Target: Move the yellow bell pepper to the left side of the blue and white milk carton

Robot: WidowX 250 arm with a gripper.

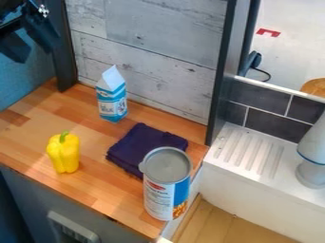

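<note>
My gripper (15, 47) hangs well to the upper left of the folded purple cloth (143, 144); I cannot tell whether it is clenched. Behind the cloth stands a milk carton (112, 100); left, a yellow bell pepper (64, 154).

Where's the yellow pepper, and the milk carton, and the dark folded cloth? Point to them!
Yellow pepper (64, 155): camera view, middle of its side.
Milk carton (112, 103): camera view, its side, below the pointed top.
Dark folded cloth (141, 141): camera view, its upper surface.
</note>
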